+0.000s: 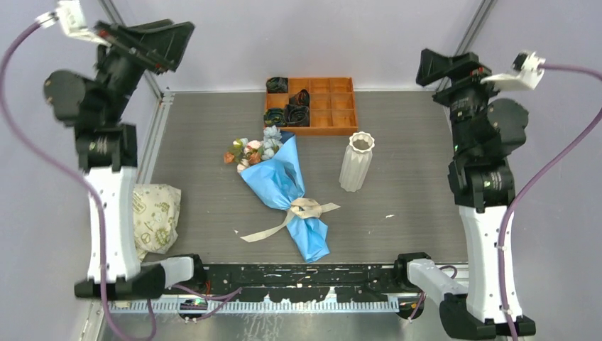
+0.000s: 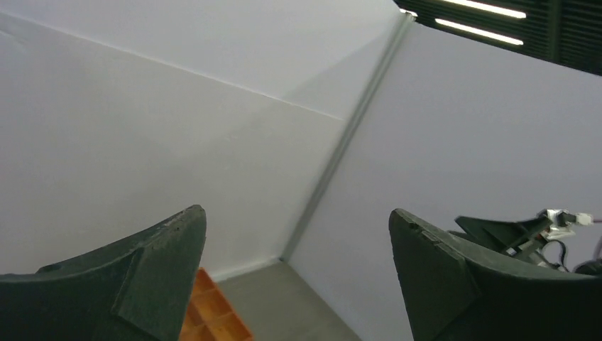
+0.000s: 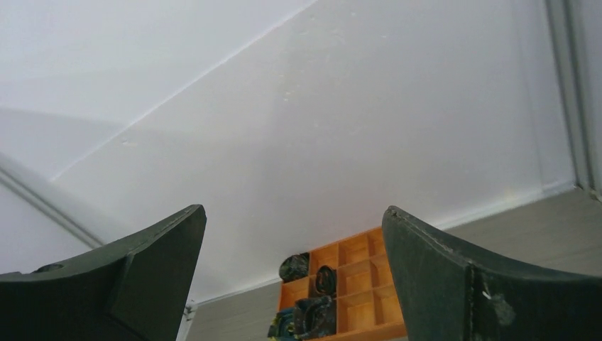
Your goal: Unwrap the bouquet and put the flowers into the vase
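Note:
The bouquet (image 1: 284, 186) lies flat in the middle of the table, wrapped in blue paper and tied with a beige ribbon (image 1: 307, 209). Its flowers (image 1: 252, 149), pale blue, pink and orange, stick out at the upper left end. The white ribbed vase (image 1: 357, 162) stands upright just right of it. My left gripper (image 1: 177, 48) (image 2: 297, 213) is raised high at the far left, open and empty. Raised at the far right, my right gripper (image 1: 426, 69) (image 3: 294, 209) is also open and empty. Neither wrist view shows the bouquet or the vase.
An orange compartment tray (image 1: 334, 106) (image 3: 362, 284) with dark rolled items (image 1: 297, 114) sits at the back, close behind the flowers. A cream floral-print cloth bag (image 1: 157, 213) lies at the left edge beside the left arm. White walls enclose the table.

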`<move>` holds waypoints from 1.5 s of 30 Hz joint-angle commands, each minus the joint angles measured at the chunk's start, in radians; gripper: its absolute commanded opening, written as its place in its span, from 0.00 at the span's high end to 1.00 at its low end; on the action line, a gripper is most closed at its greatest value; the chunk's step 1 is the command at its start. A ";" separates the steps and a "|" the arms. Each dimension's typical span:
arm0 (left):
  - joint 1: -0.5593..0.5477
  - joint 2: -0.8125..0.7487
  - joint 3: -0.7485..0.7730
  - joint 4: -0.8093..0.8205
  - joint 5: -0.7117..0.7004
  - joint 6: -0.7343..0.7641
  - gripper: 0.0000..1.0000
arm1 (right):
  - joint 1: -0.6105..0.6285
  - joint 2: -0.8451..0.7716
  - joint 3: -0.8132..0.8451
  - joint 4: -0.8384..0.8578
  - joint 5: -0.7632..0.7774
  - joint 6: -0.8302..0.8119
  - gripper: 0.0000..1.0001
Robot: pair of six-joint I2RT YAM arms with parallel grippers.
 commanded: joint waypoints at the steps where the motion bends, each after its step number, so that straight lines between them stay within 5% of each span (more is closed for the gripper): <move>1: -0.006 0.152 0.010 0.400 0.298 -0.406 0.00 | 0.000 0.094 0.224 -0.113 -0.144 -0.049 0.01; 5: -0.016 0.285 -0.036 0.704 0.269 -0.789 0.00 | 0.000 0.261 0.466 -0.314 -0.203 -0.052 0.00; 7: -0.039 0.353 0.048 0.592 0.384 -0.752 0.00 | 0.001 0.345 0.558 -0.336 -0.297 -0.020 0.01; 10: -0.117 0.298 0.086 0.078 0.309 -0.301 0.00 | 0.024 0.457 0.640 -0.385 -0.399 0.040 0.00; 13: -0.318 0.201 0.117 -0.378 -0.166 0.210 0.00 | 0.187 0.537 0.711 -0.483 -0.284 -0.030 0.00; 16: -0.376 0.186 0.091 -0.480 -0.248 0.266 0.00 | 0.398 0.627 0.785 -0.628 -0.167 -0.117 0.01; 21: -0.382 0.162 -0.099 -0.461 -0.208 0.214 0.00 | 0.661 0.540 0.518 -0.621 0.042 -0.150 0.05; 27: -0.500 0.172 -0.153 -0.647 -0.627 0.410 0.00 | 0.766 0.412 0.160 -0.632 0.082 -0.089 0.07; 31: -0.656 0.121 -0.271 -0.597 -0.904 0.475 0.00 | 0.813 0.391 -0.033 -0.606 0.072 -0.029 0.11; 37: -0.665 0.067 -0.450 -0.439 -0.712 0.334 0.00 | 0.870 0.402 -0.185 -0.519 0.089 -0.005 0.19; 45: -0.679 0.104 -0.674 -0.357 -0.694 0.206 0.04 | 0.873 0.475 -0.300 -0.377 0.083 -0.018 0.32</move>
